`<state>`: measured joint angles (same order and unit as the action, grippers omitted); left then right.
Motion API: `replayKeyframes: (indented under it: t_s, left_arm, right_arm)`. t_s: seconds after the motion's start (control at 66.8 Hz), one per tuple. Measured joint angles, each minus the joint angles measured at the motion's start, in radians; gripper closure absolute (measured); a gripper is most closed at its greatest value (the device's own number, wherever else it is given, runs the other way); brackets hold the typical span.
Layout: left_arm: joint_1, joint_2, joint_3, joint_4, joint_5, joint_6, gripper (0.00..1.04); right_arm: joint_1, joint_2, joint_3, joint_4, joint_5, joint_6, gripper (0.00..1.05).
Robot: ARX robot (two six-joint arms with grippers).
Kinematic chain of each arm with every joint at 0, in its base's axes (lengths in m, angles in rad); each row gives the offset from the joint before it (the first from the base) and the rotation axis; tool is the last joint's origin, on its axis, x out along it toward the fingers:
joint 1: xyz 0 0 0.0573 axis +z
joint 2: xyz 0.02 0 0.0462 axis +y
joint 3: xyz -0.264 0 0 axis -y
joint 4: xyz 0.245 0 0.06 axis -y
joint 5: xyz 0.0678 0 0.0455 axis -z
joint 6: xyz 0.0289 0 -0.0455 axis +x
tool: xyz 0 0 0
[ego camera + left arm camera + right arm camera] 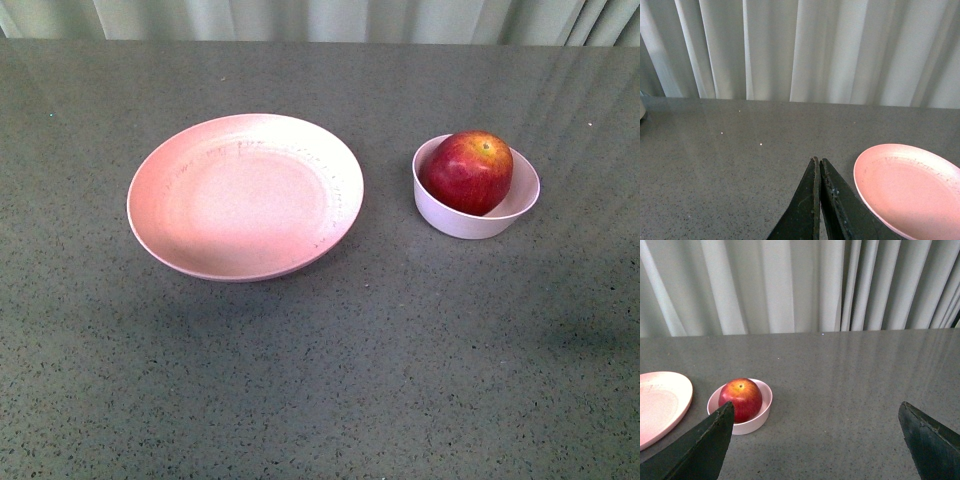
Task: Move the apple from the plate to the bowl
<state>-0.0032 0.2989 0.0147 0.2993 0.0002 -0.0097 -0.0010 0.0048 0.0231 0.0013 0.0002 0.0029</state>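
Observation:
The dark-red apple (469, 171) sits inside the small pale bowl (476, 217) at the right of the table. The wide pink plate (245, 195) lies empty to its left. Neither gripper shows in the front view. In the right wrist view my right gripper (816, 410) is open and empty, well back from the apple (741, 399) in the bowl (757, 420), with the plate's edge (662, 402) beside it. In the left wrist view my left gripper (817, 161) is shut and empty, well back from the plate (910, 187) and high above the table.
The grey speckled table (320, 380) runs to pale curtains (800, 50) at the back. A small pale object (642, 107) shows at the edge of the left wrist view.

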Motion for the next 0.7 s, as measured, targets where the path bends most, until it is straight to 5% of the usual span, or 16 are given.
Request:
replayKeyframes:
  t_s: [0.704]
  left_arm:
    - [0.000, -0.283, 0.000, -0.299, -0.001, 0.001, 1.03]
  right_arm:
    - [0.000, 0.000, 0.000, 0.000, 0.000, 0.000, 0.09]
